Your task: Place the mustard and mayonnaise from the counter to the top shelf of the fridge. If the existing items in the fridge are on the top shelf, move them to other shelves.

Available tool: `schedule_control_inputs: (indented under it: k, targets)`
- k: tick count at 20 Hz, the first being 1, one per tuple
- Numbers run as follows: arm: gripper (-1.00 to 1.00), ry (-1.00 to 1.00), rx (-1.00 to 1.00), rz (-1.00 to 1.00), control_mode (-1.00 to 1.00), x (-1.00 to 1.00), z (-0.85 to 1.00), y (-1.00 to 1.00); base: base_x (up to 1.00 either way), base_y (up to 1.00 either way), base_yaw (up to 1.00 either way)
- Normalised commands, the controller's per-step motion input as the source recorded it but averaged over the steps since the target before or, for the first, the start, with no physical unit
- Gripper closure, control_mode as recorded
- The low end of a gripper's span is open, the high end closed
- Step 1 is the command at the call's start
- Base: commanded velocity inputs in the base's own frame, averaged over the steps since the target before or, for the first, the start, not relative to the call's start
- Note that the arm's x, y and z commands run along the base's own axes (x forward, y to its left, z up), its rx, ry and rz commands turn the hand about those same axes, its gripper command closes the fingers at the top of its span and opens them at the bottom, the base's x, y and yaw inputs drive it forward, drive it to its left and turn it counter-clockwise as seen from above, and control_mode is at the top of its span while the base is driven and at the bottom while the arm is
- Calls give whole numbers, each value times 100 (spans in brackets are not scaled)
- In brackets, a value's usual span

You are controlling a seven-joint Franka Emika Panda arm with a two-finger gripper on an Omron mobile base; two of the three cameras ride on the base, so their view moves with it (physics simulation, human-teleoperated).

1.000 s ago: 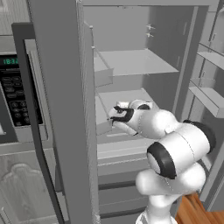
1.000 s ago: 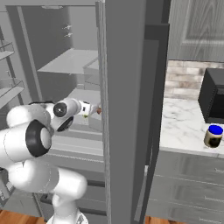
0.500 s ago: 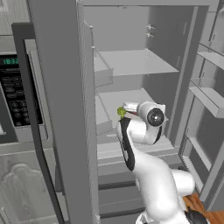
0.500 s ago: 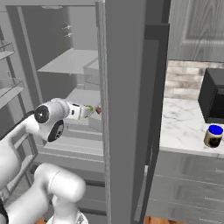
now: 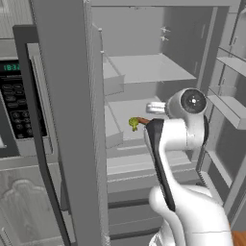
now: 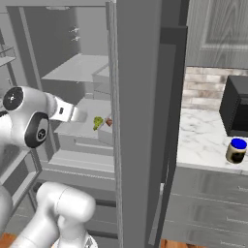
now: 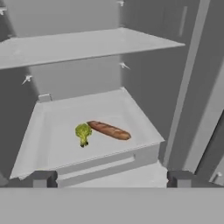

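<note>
Now we judge the shelf-clearing done: the small yellow-green broccoli floret [image 7: 82, 133] and the thin orange-brown sausage-like stick [image 7: 109, 130] lie side by side, touching or nearly so, on the tray-like lower shelf [image 7: 39, 144], and the flat pale-grey top shelf [image 7: 78, 46] above them is bare. Our two-finger gripper [image 7: 111, 178] hangs in front of the tray with its jaws spread wide and nothing between them.

The step in hand, as we read it, is pulling out of the tall grey fridge [image 6: 145, 97] to fetch the condiments. To do it well we should draw the hand straight back, level, so the fingers clear the tray's front lip and the door edge, before swinging toward the white grey-veined marble counter [image 6: 203, 145].

The hand view gives the two foods and both shelves plainly. The right base view alone gives us the short blue-lidded mayonnaise jar [image 6: 236, 151] standing on that counter beside a black box [image 6: 237, 106]; the left base view adds the microwave panel [image 5: 19, 96]. We cannot place the mustard from these pictures.
</note>
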Motion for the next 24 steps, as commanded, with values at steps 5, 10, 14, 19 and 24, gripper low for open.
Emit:
schedule_control_inputs:
  k: [5, 10, 14, 19, 24]
  targets:
    - [-100, 27, 2, 8, -100, -100, 5, 3, 0, 0, 0]
    - [-100, 4, 3, 16, -100, -100, 3, 9, 0, 0, 0]
    - [-100, -2, 8, 1, -100, -28, -3, 7, 0, 0, 0]
    - [-100, 0, -3, 0, -100, 0, -29, 4, 0, 0, 0]
    - [-100, 0, 0, 0, -100, 0, -1, 0, 0, 0, 0]
